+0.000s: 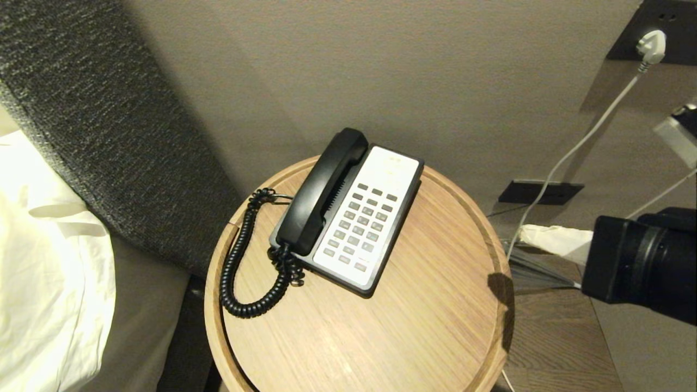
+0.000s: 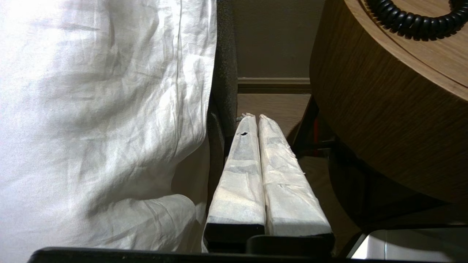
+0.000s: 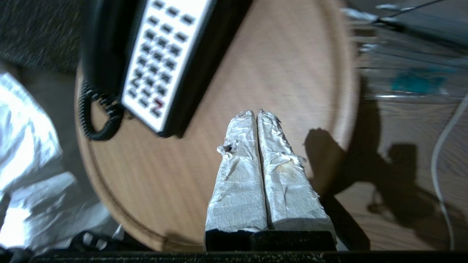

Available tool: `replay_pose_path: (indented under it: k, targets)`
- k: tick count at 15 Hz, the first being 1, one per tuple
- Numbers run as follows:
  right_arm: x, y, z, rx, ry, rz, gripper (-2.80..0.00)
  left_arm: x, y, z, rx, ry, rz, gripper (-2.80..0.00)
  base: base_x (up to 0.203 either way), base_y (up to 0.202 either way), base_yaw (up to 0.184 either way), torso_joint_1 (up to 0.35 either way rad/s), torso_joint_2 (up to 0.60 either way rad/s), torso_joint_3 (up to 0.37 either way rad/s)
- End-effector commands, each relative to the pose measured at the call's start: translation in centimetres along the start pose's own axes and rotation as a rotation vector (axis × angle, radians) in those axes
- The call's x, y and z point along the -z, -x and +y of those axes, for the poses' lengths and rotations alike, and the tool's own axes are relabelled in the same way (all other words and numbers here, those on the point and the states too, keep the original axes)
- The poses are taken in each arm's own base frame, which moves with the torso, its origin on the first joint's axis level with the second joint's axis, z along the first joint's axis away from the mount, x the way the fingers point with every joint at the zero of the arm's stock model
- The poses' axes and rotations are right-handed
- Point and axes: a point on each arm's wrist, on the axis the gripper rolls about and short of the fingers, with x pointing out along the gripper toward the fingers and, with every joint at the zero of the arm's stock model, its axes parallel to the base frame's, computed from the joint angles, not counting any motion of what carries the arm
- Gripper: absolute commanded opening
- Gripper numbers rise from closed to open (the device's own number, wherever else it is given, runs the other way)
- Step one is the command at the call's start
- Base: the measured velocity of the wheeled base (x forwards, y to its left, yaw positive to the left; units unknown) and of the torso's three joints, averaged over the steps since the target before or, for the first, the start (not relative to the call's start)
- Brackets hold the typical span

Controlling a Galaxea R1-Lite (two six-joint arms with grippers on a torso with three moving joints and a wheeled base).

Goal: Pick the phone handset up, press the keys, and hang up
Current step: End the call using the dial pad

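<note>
Far left, white bedding [image 1: 49, 272] spills beside a dark speckled headboard [image 1: 109, 120]. Down there, only the left wrist view catches the left gripper [image 2: 255, 117]: its white-wrapped fingers [image 2: 241, 175] are pressed flat together, holding nothing, hanging low between the bedding and the wooden side of the round table [image 2: 384, 120], below the tabletop.

Moving right, the head view gives the full layout: the phone handset [image 1: 322, 190] lies in its cradle along the left side of the phone base [image 1: 370, 218], untouched, its coiled cord [image 1: 239, 261] looping off toward the table's near-left rim.

The right wrist view adds what the head view misses: the right gripper [image 3: 256, 114], wrapped fingers [image 3: 241, 175] closed tight and empty, hovering over the bare wood near and right of the base. In the head view the dark right arm [image 1: 642, 261] shows at the right edge, wrapped fingers included. Beyond it, a white plug [image 1: 652, 46] sits in a wall socket.
</note>
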Motion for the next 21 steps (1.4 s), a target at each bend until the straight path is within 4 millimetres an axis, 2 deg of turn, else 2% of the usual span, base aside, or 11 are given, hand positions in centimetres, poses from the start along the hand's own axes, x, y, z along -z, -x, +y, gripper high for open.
replay_pose_path:
  k: [1,5,8,12,21]
  targets:
    - [0.7,-2.4,2.7,-0.018,0.041,0.057,-2.80,0.5,-0.1,0.0,0.002,-0.001,0.020,-2.80,0.000,0.000,0.000,0.000,0.00,0.000]
    - [2.2,-5.1,6.9,-0.077,0.098,0.127,-2.80,0.5,-0.1,0.0,0.002,-0.001,0.020,-2.80,0.000,0.000,0.000,0.000,0.00,0.000]
    - [2.9,-7.3,8.9,-0.076,0.115,0.148,-2.80,0.5,-0.1,0.0,0.002,-0.001,0.020,-2.80,0.000,0.000,0.000,0.000,0.00,0.000]
    - [4.1,-9.5,10.1,-0.052,0.141,0.173,-2.80,0.5,-0.1,0.0,0.002,-0.001,0.020,-2.80,0.000,0.000,0.000,0.000,0.00,0.000]
    - [4.9,-10.6,9.9,-0.021,0.164,0.192,-2.80,0.5,-0.1,0.0,0.002,-0.001,0.020,-2.80,0.000,0.000,0.000,0.000,0.00,0.000]
